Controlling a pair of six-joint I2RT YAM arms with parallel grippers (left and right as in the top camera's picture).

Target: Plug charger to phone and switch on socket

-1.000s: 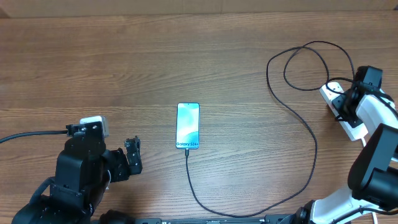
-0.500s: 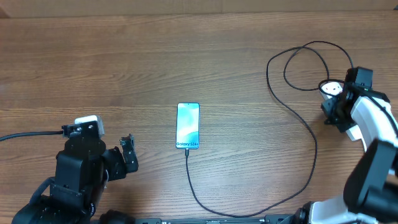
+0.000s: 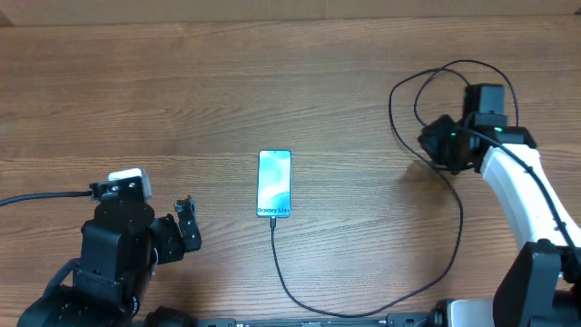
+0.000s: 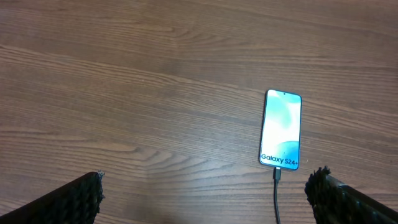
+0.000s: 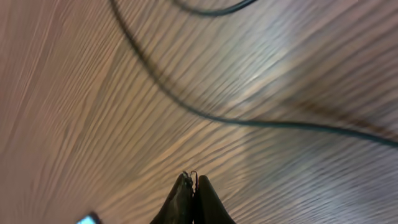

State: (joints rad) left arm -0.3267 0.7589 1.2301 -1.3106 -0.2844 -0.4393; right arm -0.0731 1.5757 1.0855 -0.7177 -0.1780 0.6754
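The phone point(image 3: 274, 183) lies screen-up at the table's middle, its "Galaxy S24+" end toward me; it also shows in the left wrist view point(image 4: 282, 129). The charger cable point(image 3: 273, 243) has its connector at the phone's near end point(image 4: 277, 186), runs round to the right and loops at the back right. My right gripper point(image 3: 425, 143) is shut and empty, hovering over the cable point(image 5: 249, 121) by the loops; its closed fingertips point(image 5: 193, 180) hold nothing. My left gripper point(image 3: 186, 232) is open and empty, near-left of the phone point(image 4: 205, 193). The socket is hidden under my right arm.
The cable's loops point(image 3: 449, 95) lie at the back right, around and behind my right gripper. The table's far edge point(image 3: 290, 20) runs along the top. A corner of the phone point(image 5: 87, 219) shows low in the right wrist view.
My right arm has swung away from the white power strip, leftward and back, and now covers it. My left gripper drew back slightly to the left early on.
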